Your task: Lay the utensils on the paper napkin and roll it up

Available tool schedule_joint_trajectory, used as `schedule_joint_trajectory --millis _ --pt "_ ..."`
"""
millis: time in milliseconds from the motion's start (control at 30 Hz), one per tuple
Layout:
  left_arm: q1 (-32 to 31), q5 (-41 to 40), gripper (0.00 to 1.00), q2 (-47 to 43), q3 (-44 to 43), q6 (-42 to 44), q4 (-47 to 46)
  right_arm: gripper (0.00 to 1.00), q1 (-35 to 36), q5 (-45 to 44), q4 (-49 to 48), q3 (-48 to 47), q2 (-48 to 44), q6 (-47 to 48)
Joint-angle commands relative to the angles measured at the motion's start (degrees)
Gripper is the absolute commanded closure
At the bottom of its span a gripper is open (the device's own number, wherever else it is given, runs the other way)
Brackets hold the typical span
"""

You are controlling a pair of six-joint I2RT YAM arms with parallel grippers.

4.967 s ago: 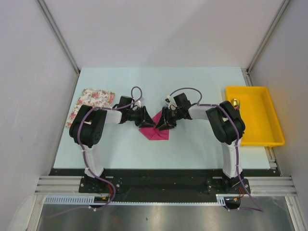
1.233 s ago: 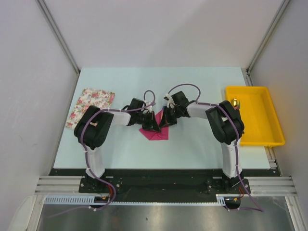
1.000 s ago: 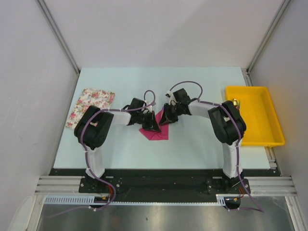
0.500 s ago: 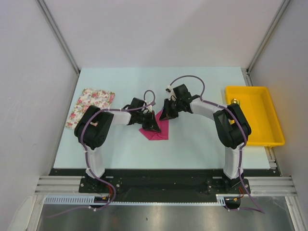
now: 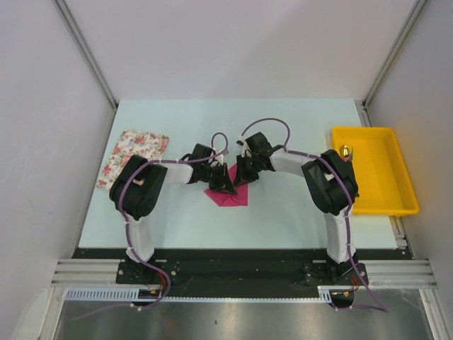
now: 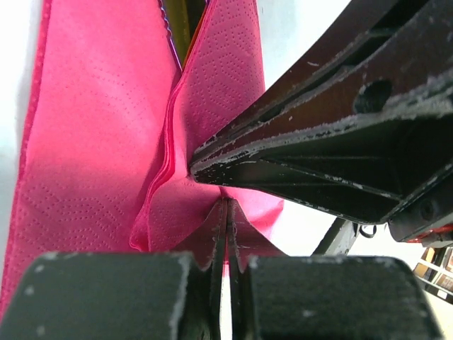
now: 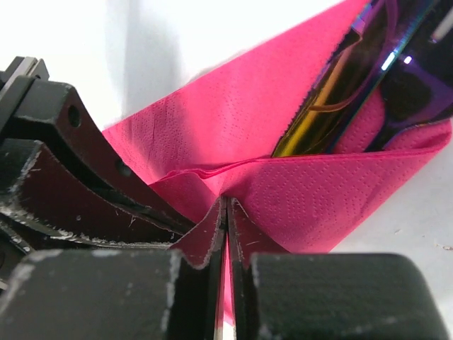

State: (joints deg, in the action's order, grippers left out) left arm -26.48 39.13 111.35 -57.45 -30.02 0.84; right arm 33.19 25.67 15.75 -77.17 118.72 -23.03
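The paper napkin [image 5: 232,193] lies folded into a magenta wedge at the table's middle, and both grippers meet over it. My left gripper [image 5: 227,186] is shut, pinching a raised fold of the napkin [image 6: 85,142] at its tips [image 6: 228,203]. My right gripper [image 5: 240,178] is shut on the napkin's [image 7: 354,184] folded edge [image 7: 226,200]. The utensils lie tucked inside the fold: a yellow-orange piece [image 7: 320,117] and a purple one [image 7: 405,85] stick out. In the left wrist view only a sliver of the utensils [image 6: 178,32] shows. Each gripper's black fingers [image 6: 333,134] [image 7: 78,177] crowd the other's view.
A white floral cloth [image 5: 133,157] lies at the table's left. A yellow tray [image 5: 386,190] stands off the right edge with a small object [image 5: 345,150] in its far corner.
My right gripper has closed on the napkin's fold. The left gripper has moved in rightward and closed on the fold.
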Motion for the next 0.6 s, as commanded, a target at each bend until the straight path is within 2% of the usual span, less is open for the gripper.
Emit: schedule_joint_trajectory --millis 0,100,233,267,400,567 --pt "1.0 -5.8 0.97 0.7 0.2 0.7 0.8 0.96 0.6 -8.6 5.2 0.5 2.2 7.5" --pt "1.0 -5.9 1.0 1.0 0.0 0.5 0.7 0.92 -0.1 -6.4 5.2 -0.5 1.7 8.1" --pt "1.0 -5.8 1.0 1.3 -0.2 0.8 0.7 0.78 -1.8 1.0 3.8 -3.4 -1.8 6.1" --pt "0.9 -5.8 1.0 1.2 0.0 0.8 0.5 0.77 -2.1 2.7 3.2 -4.6 -2.5 5.5" --pt "0.9 -5.8 1.0 1.0 0.5 0.7 0.2 0.77 -3.7 4.8 0.8 -5.5 -5.8 1.1" --pt "0.9 -5.9 1.0 0.7 0.9 0.5 -0.5 0.8 -4.8 -1.8 -0.9 -6.3 -5.6 -0.1"
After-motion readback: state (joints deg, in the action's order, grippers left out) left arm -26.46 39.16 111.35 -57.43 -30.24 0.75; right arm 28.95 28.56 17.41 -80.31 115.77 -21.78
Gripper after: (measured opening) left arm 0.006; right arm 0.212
